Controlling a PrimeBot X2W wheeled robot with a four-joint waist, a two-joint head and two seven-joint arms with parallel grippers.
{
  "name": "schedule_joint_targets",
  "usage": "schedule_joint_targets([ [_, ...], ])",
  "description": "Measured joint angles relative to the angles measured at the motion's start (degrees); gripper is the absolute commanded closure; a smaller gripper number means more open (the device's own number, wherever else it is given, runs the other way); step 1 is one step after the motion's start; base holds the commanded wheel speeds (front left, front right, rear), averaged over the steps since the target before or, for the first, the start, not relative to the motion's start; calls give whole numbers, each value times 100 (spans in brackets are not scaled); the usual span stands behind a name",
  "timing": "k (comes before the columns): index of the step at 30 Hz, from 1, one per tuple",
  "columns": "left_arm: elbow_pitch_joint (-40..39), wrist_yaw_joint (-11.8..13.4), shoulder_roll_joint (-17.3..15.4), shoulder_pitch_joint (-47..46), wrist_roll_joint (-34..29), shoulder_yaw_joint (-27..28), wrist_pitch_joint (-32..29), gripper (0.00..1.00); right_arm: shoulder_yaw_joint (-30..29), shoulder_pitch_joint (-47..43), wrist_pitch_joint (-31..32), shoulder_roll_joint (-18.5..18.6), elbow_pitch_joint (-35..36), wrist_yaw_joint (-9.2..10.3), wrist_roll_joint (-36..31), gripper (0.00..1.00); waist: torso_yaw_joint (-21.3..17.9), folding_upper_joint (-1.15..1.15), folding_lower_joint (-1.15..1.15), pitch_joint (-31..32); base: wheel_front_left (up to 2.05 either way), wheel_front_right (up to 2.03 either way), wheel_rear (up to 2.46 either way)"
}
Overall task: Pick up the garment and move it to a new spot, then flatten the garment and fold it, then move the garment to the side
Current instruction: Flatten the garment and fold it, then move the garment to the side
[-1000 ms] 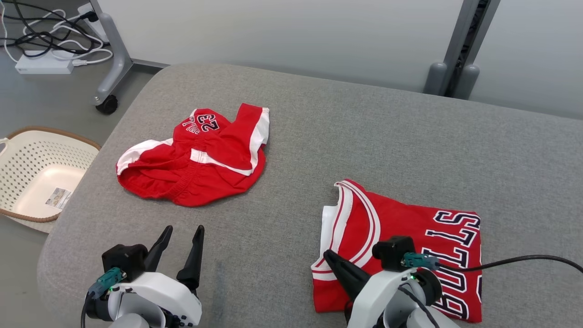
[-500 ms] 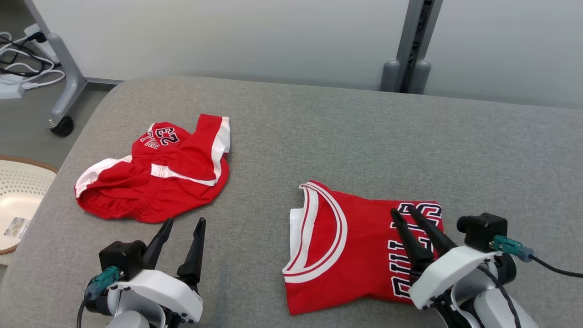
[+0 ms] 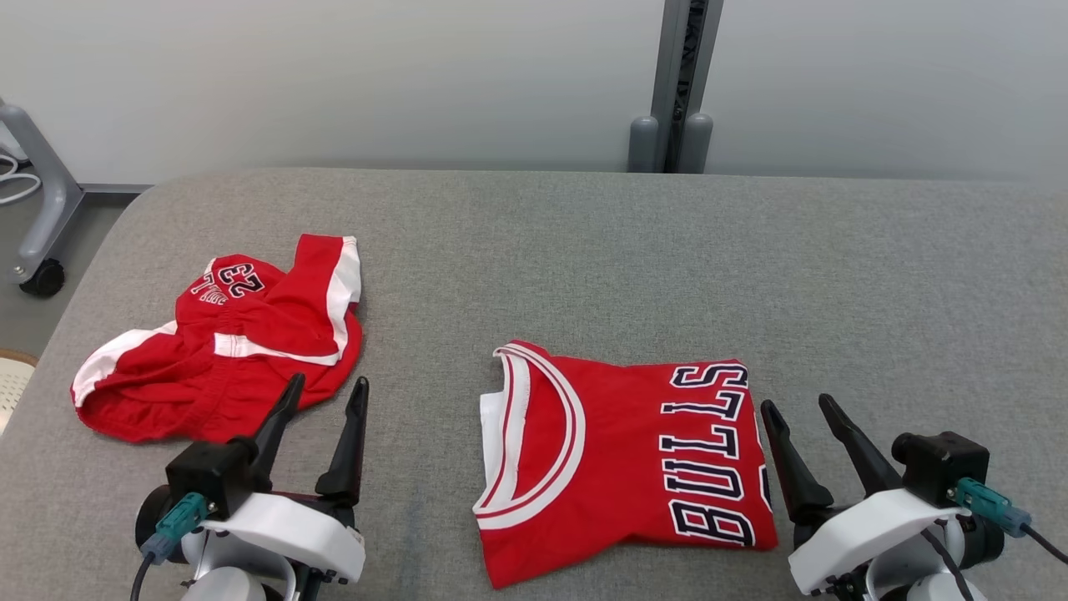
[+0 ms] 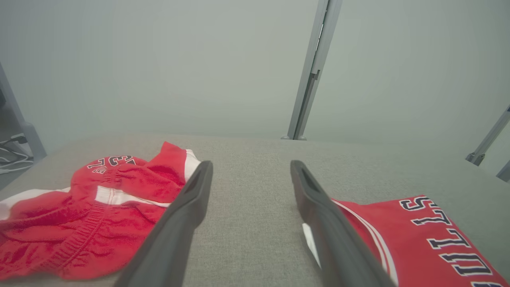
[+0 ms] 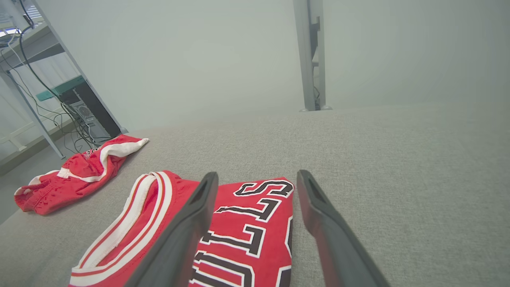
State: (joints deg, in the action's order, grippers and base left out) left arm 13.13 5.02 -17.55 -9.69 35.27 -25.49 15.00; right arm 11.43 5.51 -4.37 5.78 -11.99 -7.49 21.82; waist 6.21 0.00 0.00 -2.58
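Right gripper [image 3: 795,402] has left the jersey [image 3: 617,451], jaws now spread.
Lower left: left gripper [image 3: 329,381] gapes empty near shorts [image 3: 225,359] numbered 23.

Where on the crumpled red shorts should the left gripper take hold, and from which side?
Probably the white-striped leg fold at the right edge of the red shorts: it bunches up off the grey surface, giving cloth to pinch. Come from above with the open left gripper, which sits nearest.
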Motion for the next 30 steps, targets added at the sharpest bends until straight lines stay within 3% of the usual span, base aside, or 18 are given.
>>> schedule_joint_targets([
  [9, -315, -198, 226, 357, -587, 619, 0, 0, 36, 6, -32, 27, -437, 0, 297, 0, 41, 0, 0, 8, 0, 0, 0],
  [18, -234, -531, 558, 464, -907, 882, 0, 0, 85, 367, -111, 96, -1169, 0, 510, 0, 212, 0, 0, 4, 0, 0, 0],
  [30, -113, -806, 744, 450, -1152, 1141, 0, 0, 200, 848, 8, 201, -1957, 0, 1069, 0, 411, 0, 0, -117, 0, 0, 0],
])
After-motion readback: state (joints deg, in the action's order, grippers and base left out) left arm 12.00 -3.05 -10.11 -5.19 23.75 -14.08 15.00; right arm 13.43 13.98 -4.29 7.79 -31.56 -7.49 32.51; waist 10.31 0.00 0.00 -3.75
